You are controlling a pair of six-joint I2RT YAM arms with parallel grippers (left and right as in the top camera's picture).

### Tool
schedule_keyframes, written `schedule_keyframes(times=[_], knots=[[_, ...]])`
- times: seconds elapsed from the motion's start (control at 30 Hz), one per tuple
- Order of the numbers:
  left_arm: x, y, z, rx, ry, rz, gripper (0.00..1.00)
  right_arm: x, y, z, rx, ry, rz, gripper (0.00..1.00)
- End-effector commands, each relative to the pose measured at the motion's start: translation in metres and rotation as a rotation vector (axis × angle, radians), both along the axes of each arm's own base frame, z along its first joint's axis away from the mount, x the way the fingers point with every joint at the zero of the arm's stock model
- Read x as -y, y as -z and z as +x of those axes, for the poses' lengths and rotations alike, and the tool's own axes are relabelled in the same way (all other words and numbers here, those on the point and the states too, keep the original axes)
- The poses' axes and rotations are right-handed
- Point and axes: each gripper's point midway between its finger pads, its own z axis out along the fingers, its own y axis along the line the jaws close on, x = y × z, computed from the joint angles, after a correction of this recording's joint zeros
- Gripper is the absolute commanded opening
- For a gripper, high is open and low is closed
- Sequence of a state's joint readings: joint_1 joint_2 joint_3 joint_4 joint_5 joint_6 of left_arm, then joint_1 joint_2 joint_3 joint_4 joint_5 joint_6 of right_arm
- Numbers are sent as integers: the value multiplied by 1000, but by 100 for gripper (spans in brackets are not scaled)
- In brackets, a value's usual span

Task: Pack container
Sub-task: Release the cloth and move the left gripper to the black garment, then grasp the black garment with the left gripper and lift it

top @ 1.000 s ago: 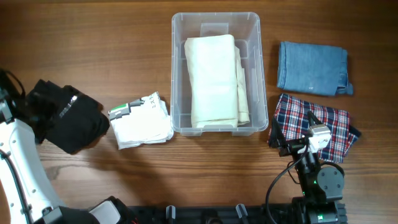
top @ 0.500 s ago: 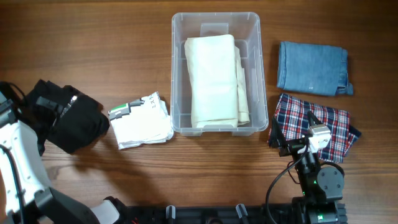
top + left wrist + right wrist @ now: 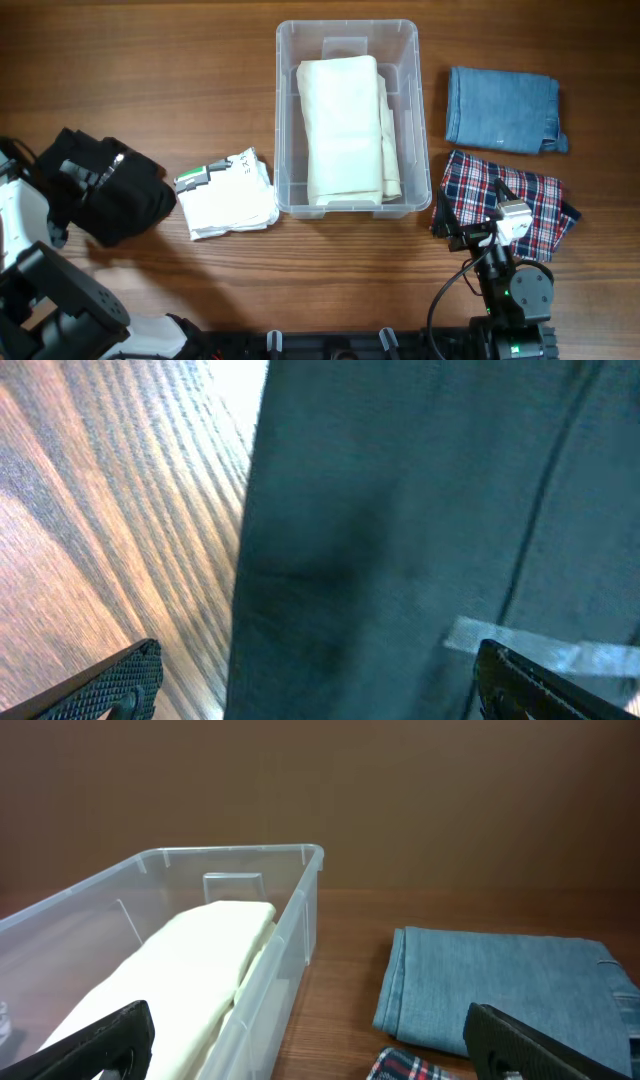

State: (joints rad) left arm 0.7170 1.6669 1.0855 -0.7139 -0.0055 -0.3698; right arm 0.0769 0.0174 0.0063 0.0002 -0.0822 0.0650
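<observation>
Five folded cloth items and one container on the desk; container (image 3: 286,120) upright at the middle of the far edge, folded cream cloth (image 3: 345,130) inside; white cloth (image 3: 232,195) just beside its left wall; black garment (image 3: 120,195) at the left edge; blue denim (image 3: 500,110) and plaid cloth (image 3: 465,185) toward the right edge; left gripper (image 3: 320,680) fingers wide, dark fabric close beneath; right gripper (image 3: 305,1040) fingers wide, holding nothing, over the plaid cloth.
</observation>
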Motion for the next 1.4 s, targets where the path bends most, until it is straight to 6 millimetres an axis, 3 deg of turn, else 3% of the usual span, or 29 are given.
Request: schedule_keyframes(times=[0.0, 0.4, 0.87, 1.0, 1.13, 1.23, 1.37], knots=[[1, 14, -3, -13, 12, -35, 100, 0, -2, 0, 13, -4, -9, 100], [9, 64, 6, -38, 29, -151, 100, 0, -2, 0, 13, -4, -9, 100], [18, 81, 4, -26, 33, -184, 98, 0, -2, 0, 13, -5, -9, 100], [18, 81, 5, -25, 33, -185, 64, 0, -2, 0, 13, -4, -9, 100], [19, 81, 4, -25, 32, -186, 35, 0, -2, 0, 13, -4, -9, 100], [24, 79, 10, 8, 42, -219, 4, 0, -2, 0, 13, -5, -9, 100], [29, 60, 26, 86, 62, -254, 4, 0, -2, 0, 13, -4, -9, 100]])
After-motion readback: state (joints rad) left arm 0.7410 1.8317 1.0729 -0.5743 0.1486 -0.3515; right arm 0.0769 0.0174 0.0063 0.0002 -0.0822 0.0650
